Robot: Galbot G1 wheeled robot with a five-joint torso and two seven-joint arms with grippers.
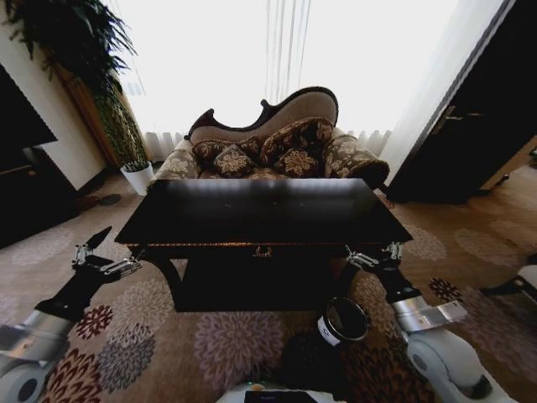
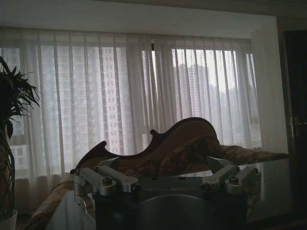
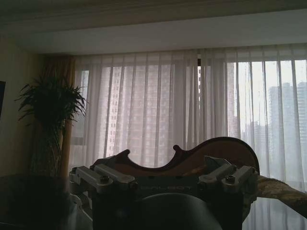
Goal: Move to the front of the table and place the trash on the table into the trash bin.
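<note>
The table (image 1: 260,210) lay between both spread-open grippers, left (image 1: 105,256) and right (image 1: 369,254); the bin (image 1: 342,321) stood nearer the right.

Trash bin (image 1: 343,321) before table (image 1: 260,210)

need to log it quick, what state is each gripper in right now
Left gripper: open, holding nothing, left of the dark glossy wooden table.
Right gripper: open, holding nothing, at its front right corner.
</note>
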